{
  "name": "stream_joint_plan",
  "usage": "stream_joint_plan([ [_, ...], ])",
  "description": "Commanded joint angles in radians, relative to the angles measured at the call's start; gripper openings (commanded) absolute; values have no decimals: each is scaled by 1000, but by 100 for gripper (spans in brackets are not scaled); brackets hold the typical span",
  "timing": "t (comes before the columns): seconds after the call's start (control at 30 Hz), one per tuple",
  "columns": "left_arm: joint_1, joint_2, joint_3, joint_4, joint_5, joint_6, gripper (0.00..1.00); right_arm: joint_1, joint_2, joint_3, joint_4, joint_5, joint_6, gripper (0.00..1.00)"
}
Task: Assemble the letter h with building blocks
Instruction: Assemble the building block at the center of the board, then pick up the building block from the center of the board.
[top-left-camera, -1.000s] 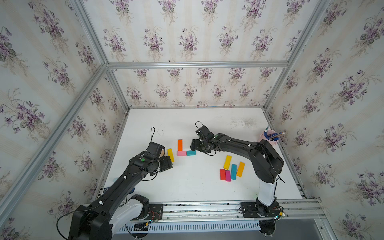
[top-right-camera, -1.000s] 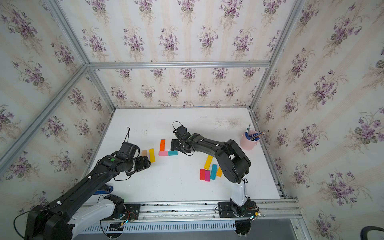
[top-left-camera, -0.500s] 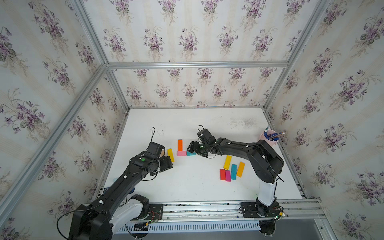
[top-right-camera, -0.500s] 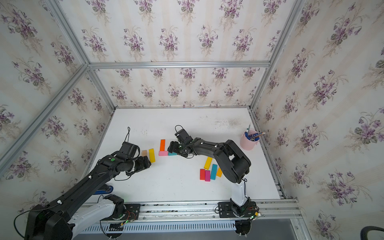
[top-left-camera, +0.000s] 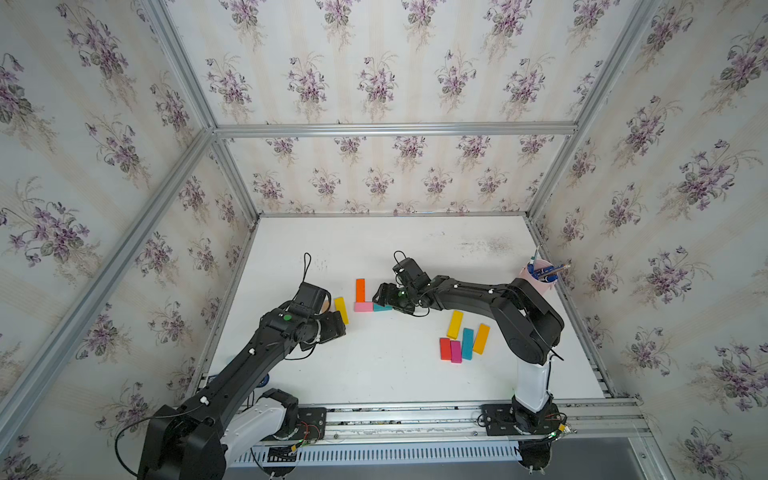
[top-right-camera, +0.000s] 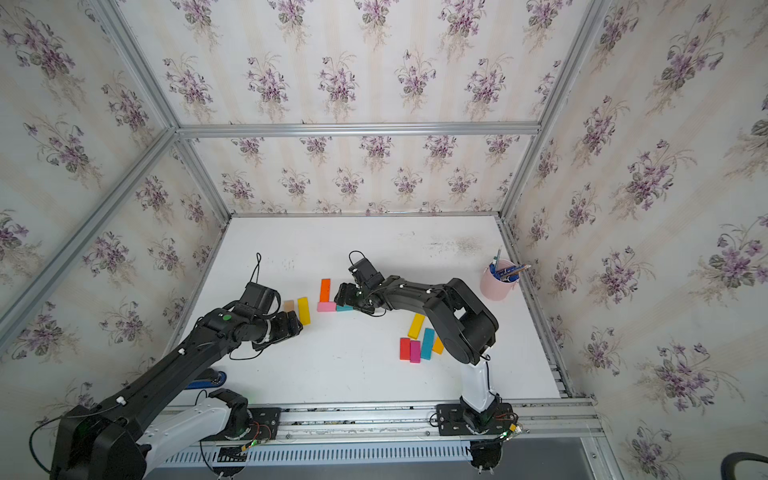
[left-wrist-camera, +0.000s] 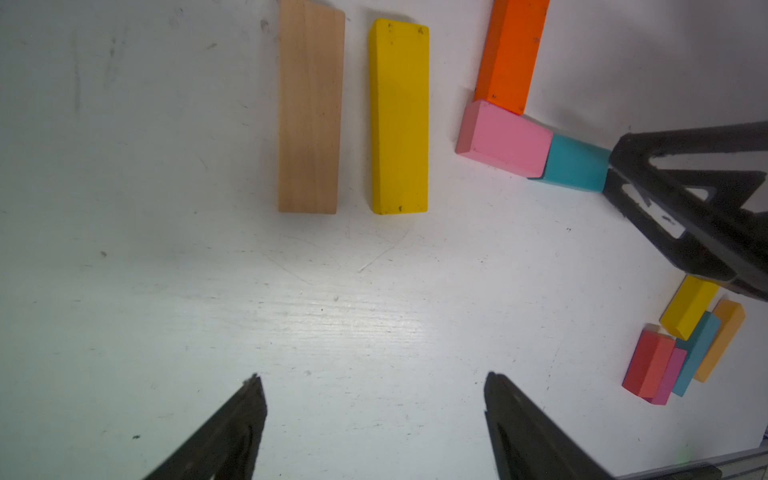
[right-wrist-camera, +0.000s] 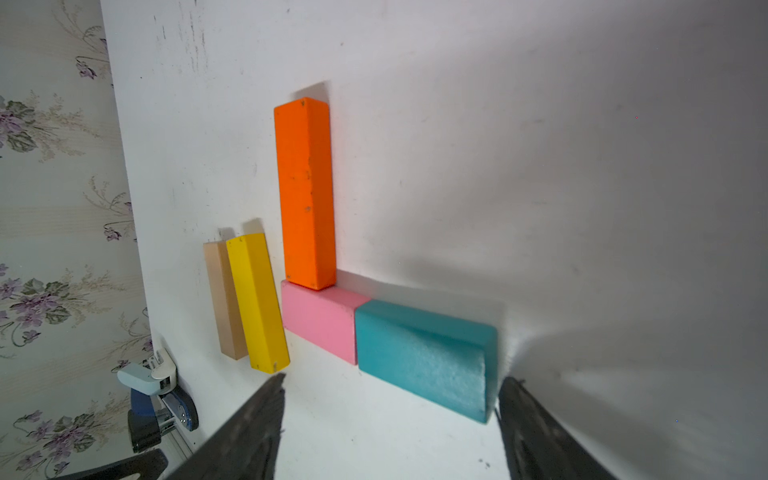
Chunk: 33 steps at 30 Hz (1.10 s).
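In both top views a long orange wooden bar (top-left-camera: 360, 289) lies on the white table (top-left-camera: 395, 374), running near to far. Its near end touches a short pink wooden block (top-left-camera: 363, 306). A short teal wooden block (top-left-camera: 381, 308) butts the pink one's right end, so the 3 make an L. Left of them lie a long yellow wooden bar (top-left-camera: 341, 309) and a plain tan wooden bar (top-right-camera: 289, 305), side by side. Nearer and to the right, 5 more are bunched together: a second yellow bar (top-left-camera: 454, 324), a red bar (top-left-camera: 445, 348), a magenta bar (top-left-camera: 456, 351), a long teal bar (top-left-camera: 467, 343) and an amber bar (top-left-camera: 481, 338). The right gripper (top-left-camera: 380, 296) hangs over the teal block. The left gripper (top-left-camera: 337, 326) sits at the yellow bar's near end.

From the left wrist, the left gripper (left-wrist-camera: 372, 378) is released, jaws wide over bare table.

From the right wrist, the right gripper (right-wrist-camera: 393, 380) is released too. 1 fingertip (right-wrist-camera: 523, 407) is just beside the teal block's (right-wrist-camera: 419, 353) right end, and I cannot tell whether they touch. The other fingertip (right-wrist-camera: 266, 403) stands apart from the block.
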Motion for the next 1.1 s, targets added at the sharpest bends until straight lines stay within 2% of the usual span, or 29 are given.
stream_joint_plan([
  [0.0, 0, 1, 6, -1, 0, 6, 85, 5, -5, 0, 6, -9, -5, 81],
  [0.73, 2, -5, -12, 1, -4, 10, 85, 13, -14, -5, 3, 1, -8, 80],
  [0.87, 2, -5, -13, 7, 0, 9, 85, 12, -32, 26, -58, 58, -35, 81],
  [1.07, 1, 36, 48, 2, 2, 21, 85, 13, -138, 54, -184, 212, -74, 81],
])
